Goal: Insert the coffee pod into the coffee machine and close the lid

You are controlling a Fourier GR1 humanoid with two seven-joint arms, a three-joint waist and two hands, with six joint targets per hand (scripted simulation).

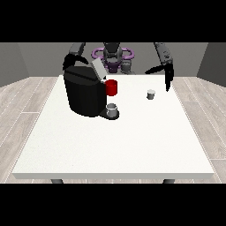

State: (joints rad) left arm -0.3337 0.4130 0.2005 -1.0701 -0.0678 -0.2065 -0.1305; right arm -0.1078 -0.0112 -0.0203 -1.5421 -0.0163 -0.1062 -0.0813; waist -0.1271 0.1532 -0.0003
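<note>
Coffee pod (151, 94) on table (132, 145), hand at the view's right (164, 73) above, fingers apart, coffee machine (84, 90) lid raised

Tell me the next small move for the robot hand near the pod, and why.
Probably lower the robot hand at the view's right toward the coffee pod and close on it. The pod stands alone on the table, apart from the coffee machine, whose lid is raised.

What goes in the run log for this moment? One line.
pod on table, untouched | machine lid up | robot hand at view's right over table near pod | other robot hand behind machine
</note>
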